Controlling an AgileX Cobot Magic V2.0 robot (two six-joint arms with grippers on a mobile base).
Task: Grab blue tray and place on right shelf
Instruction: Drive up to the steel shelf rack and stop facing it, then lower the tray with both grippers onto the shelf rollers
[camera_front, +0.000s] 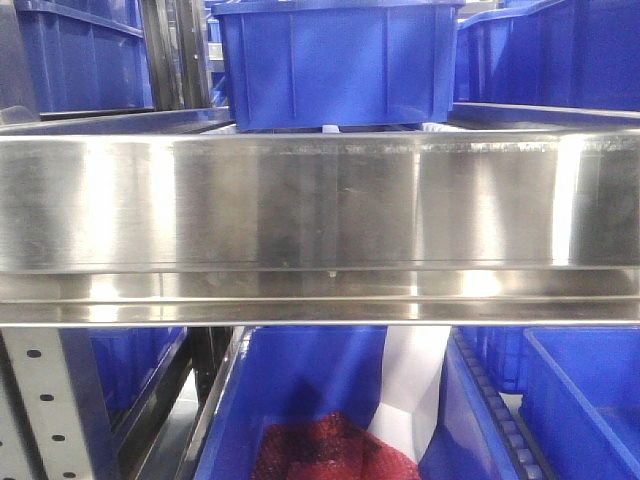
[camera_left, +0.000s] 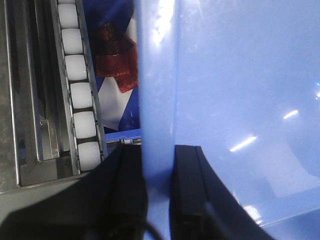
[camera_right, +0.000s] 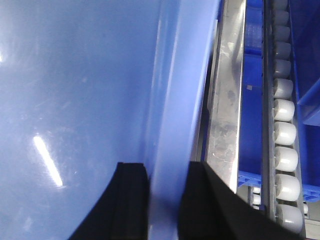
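Low in each wrist view, the left gripper (camera_left: 157, 192) and right gripper (camera_right: 167, 200) each pinch a rim of the tray (camera_left: 240, 90), with rollers (camera_left: 82, 95) beyond. Ahead, the shelf (camera_front: 320, 200) lip fills mid-frame. Best to move both arms level and together, clearing that lip.

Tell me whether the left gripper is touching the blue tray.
Touching. In the left wrist view, the left gripper has its black jaws pressed against both sides of the blue tray rim, with no gap.
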